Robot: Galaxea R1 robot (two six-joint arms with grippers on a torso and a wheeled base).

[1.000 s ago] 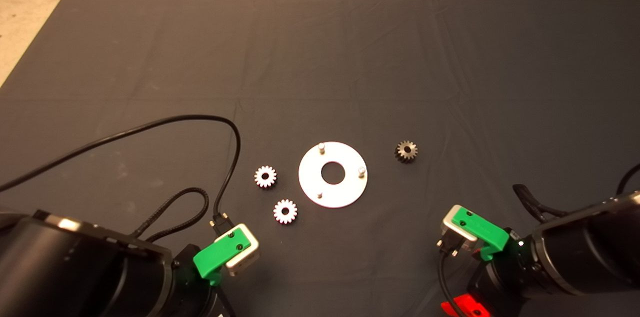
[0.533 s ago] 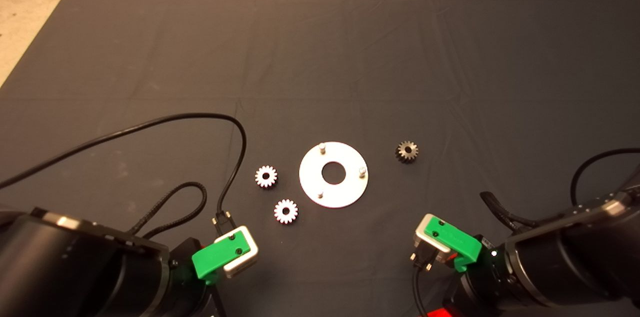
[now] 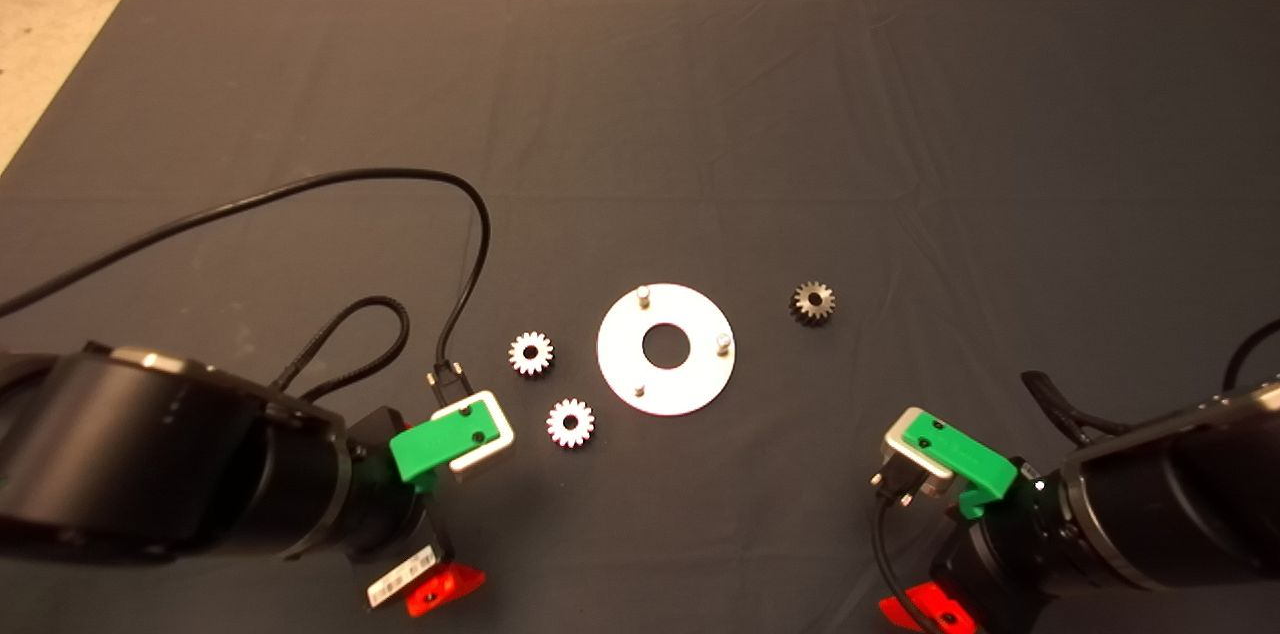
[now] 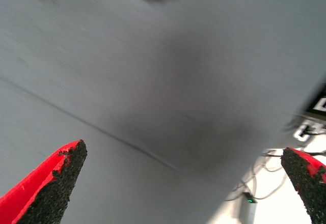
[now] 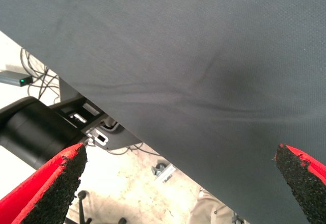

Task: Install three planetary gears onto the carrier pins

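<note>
Looking from the left of the head view, you have the left gripper [image 3: 440, 589] low over the near edge of the dark mat [image 3: 640, 114], its black arm coming in from the left with a black cable [image 3: 300, 189] looping out over the mat. In the left wrist view its two red fingers [image 4: 51, 183] stand wide apart with only mat between them, so it holds nothing.

Just beyond its green wrist mount lie two pale planetary gears, one [image 3: 531, 353] beside the plate's left rim and the other [image 3: 570, 422] nearer you, close to the plate's lower left. Both lie flat on the mat, apart from each other and from the plate.

At the centre sits the round silver plate [image 3: 690, 384] with its central hole, and the three carrier pins [image 3: 643, 294] stand bare near its rim.

To the right of the plate, well apart from it, you see the third, darker gear [image 3: 813, 301], flat on the mat.

Furthest right, the right gripper [image 3: 925, 614] waits at the near edge, its fingers [image 5: 51, 188] likewise spread wide over mat and floor.
</note>
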